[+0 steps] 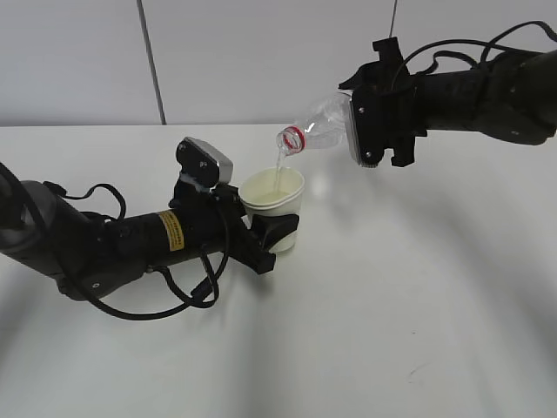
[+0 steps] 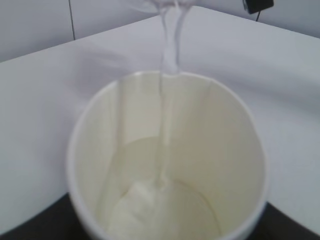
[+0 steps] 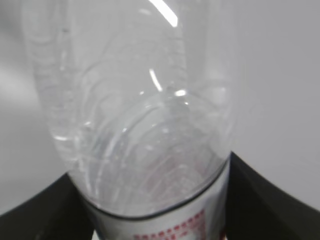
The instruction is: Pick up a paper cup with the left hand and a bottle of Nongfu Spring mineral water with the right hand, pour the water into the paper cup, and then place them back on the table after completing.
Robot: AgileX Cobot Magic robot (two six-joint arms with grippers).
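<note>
My left gripper point(image 1: 277, 233), on the arm with the yellow sticker, is shut on a white paper cup point(image 1: 273, 198) and holds it upright above the white table point(image 1: 418, 287). My right gripper point(image 1: 376, 122) is shut on a clear Nongfu Spring bottle point(image 1: 320, 128) with a red neck ring, tipped mouth-down to the left over the cup. A thin stream of clear water point(image 1: 278, 165) falls into the cup. The left wrist view shows the cup point(image 2: 100, 150) from above with water point(image 2: 165, 210) pooled at the bottom and the stream point(image 2: 167, 50) entering. The right wrist view shows the bottle point(image 3: 135, 115) between black fingers point(image 3: 260, 200).
Black cables point(image 1: 157, 300) loop from the left arm onto the table. A grey wall point(image 1: 261, 52) stands behind the table's far edge.
</note>
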